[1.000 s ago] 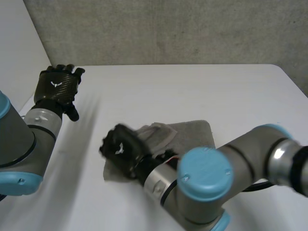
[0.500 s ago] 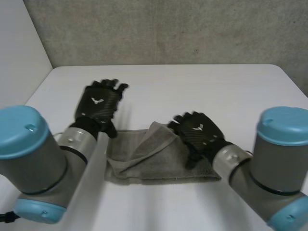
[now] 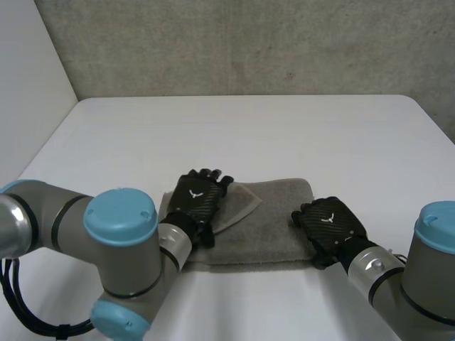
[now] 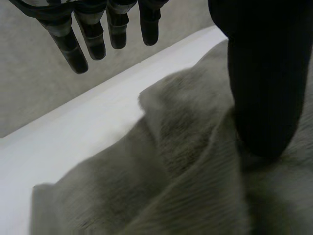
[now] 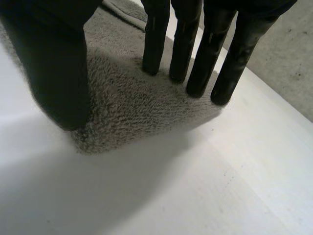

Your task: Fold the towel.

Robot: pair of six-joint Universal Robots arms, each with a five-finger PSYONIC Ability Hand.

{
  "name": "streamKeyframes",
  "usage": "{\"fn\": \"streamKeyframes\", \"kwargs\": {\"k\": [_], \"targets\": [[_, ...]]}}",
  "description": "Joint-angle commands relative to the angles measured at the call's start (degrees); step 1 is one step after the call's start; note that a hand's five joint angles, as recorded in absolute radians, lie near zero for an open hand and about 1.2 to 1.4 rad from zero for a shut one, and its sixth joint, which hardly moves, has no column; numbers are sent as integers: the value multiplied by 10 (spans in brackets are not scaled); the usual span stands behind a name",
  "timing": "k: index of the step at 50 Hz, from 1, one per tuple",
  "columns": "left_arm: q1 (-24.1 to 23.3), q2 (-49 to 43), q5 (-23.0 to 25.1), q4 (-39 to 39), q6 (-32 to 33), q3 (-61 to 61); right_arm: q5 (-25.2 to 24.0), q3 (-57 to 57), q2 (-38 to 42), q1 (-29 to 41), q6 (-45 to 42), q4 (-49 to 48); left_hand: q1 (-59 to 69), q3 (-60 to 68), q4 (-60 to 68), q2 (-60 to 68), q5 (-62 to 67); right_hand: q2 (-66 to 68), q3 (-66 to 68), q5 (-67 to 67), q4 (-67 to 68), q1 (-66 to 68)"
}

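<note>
Setting: a white table (image 3: 341,142) against a rough grey wall (image 3: 249,50).
Towel: the grey towel (image 3: 274,220) lies as a flat band a little toward 6 o'clock from the table's middle. Its long side runs from 9 to 3 o'clock.
Flap: a loose flap (image 3: 240,202) is turned over on the towel's 10 o'clock part.
Left hand: the left hand (image 3: 197,201) rests on the towel's 9 o'clock end, partly over the flap. Its fingers (image 4: 73,46) are straight and clear of the cloth, its thumb (image 4: 264,98) is laid on the pile, and nothing is gripped.
Right hand: the right hand (image 3: 331,222) is at the towel's 4 o'clock corner. Straight fingertips (image 5: 200,54) touch the cloth and the thumb (image 5: 58,73) sits at its edge, so it is also unclasped.
Just changed: a second ago the right hand reached across to the 9 o'clock end while the left hung well apart at the table's 10 o'clock. Half a second ago the flap stood up between the hands. Now both hands are low on the cloth, one at each end, and the flap lies down.
Meaning: one fold looks laid, and the hands seem to be flattening it. A second fold, end to end, probably remains.
Containers: none here; the towel lies straight on the table.
</note>
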Motion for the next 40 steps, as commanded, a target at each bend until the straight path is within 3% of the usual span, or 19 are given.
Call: {"fn": "streamKeyframes", "kwargs": {"k": [1,3,11,19,21,27,32,36,37,38,40], "targets": [[37,-17,-58,1,9,20,4,-5,16,-2,-40,-18,15,17,17,18,-3,307,311,324,311,357],[39,-18,-90,2,20,20,11,-12,16,0,-56,-27,14,15,15,16,-4,447,451,464,451,497],[48,4,-146,-2,61,-14,44,-70,12,13,-126,-40,10,12,12,13,-8,447,452,464,452,498],[42,84,-149,-2,55,-67,68,-184,51,165,-258,-40,7,8,9,10,-11,447,452,464,452,498],[45,117,-149,-3,54,-89,58,-226,80,214,-280,-38,7,8,9,10,-11,447,452,464,452,498],[59,154,-150,-9,54,-121,34,-269,139,273,-285,-34,7,8,9,10,-11,447,452,464,452,498],[123,194,-146,-27,56,-146,-46,-280,192,305,-283,-34,5,7,7,8,-13,447,452,464,452,498],[138,198,-143,-31,54,-145,-80,-281,196,305,-276,-35,4,5,5,6,-15,447,452,464,452,498],[140,199,-141,-32,53,-143,-92,-282,192,302,-269,-36,4,5,5,6,-15,343,347,360,347,393],[140,199,-141,-32,53,-143,-92,-282,192,302,-269,-36,4,5,5,6,-15,342,346,359,346,392],[137,199,-131,-32,48,-137,-82,-290,172,296,-236,-38,4,5,5,6,-15,-75,-70,-58,-71,-24]]}}
